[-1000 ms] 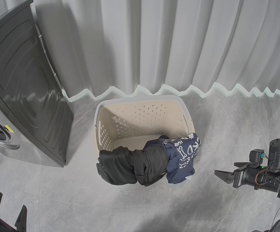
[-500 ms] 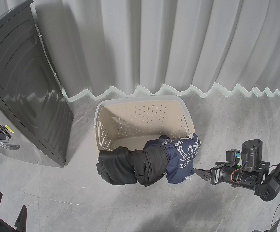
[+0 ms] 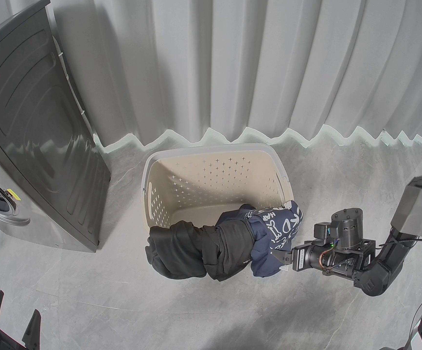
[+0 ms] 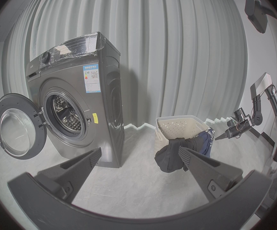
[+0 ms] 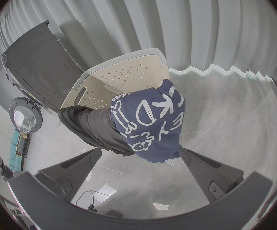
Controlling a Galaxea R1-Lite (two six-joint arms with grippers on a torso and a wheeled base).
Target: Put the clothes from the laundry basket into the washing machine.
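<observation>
Navy blue white-printed garment [image 3: 275, 233] draped over near right rim of beige perforated plastic laundry basket [image 3: 211, 168], hanging outside. Black garment [image 3: 194, 251] over near rim just left of it, touching. Right gripper [image 3: 280, 257] at navy garment's lower edge, jaws spread either side of cloth. Left gripper [image 3: 15, 308] near left, well apart, jaws spread. Dark grey front-loading washing machine [image 3: 31, 137] far left, round door [image 4: 18, 126] swung open.

Head high, both wrists well above the floor; common laundry basket [image 3: 206, 176].
</observation>
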